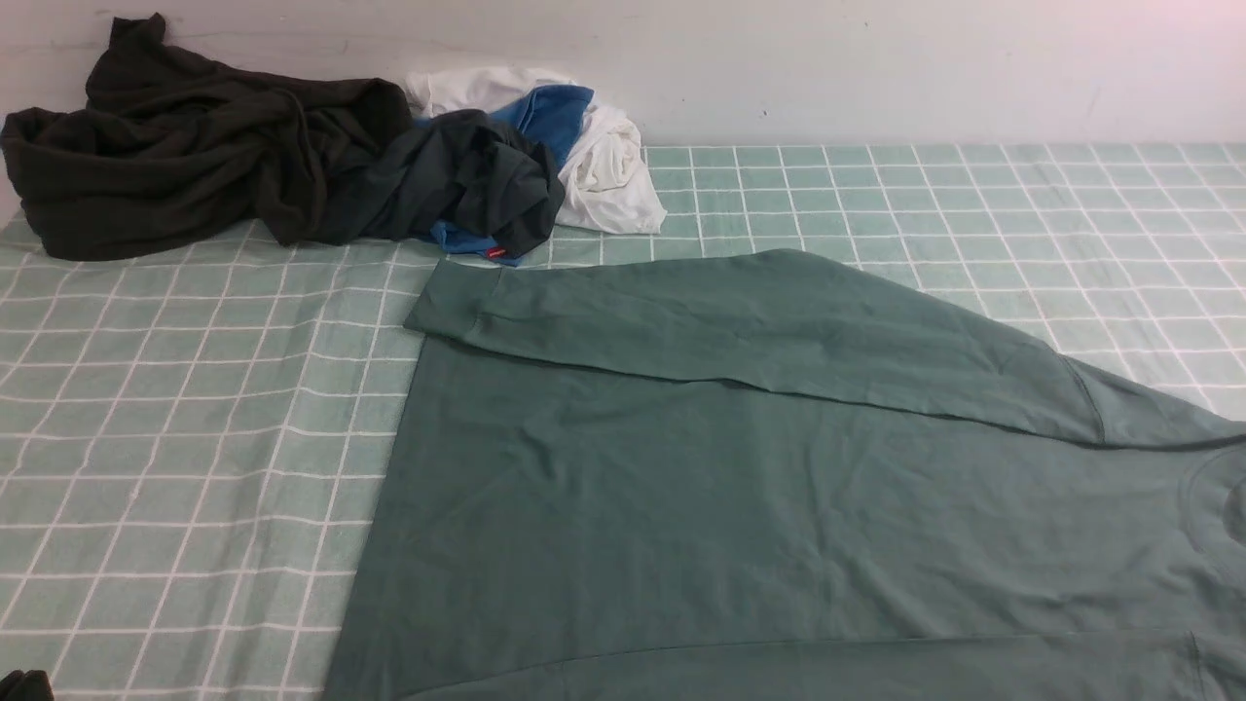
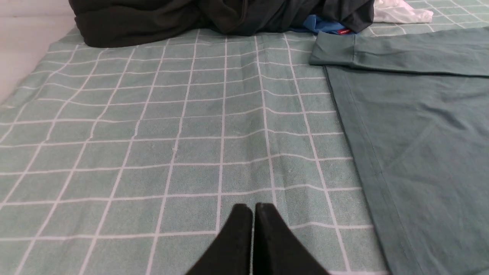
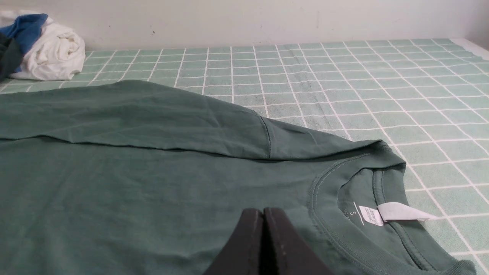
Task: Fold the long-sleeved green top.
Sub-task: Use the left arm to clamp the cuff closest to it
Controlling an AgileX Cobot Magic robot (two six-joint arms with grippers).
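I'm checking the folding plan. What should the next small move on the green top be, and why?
Probably open the left gripper and ease it to the hem. The far sleeve already lies across the green long-sleeved top; this gripper and the right gripper are shut and empty, and the left hovers over the checked cloth beside that hem.
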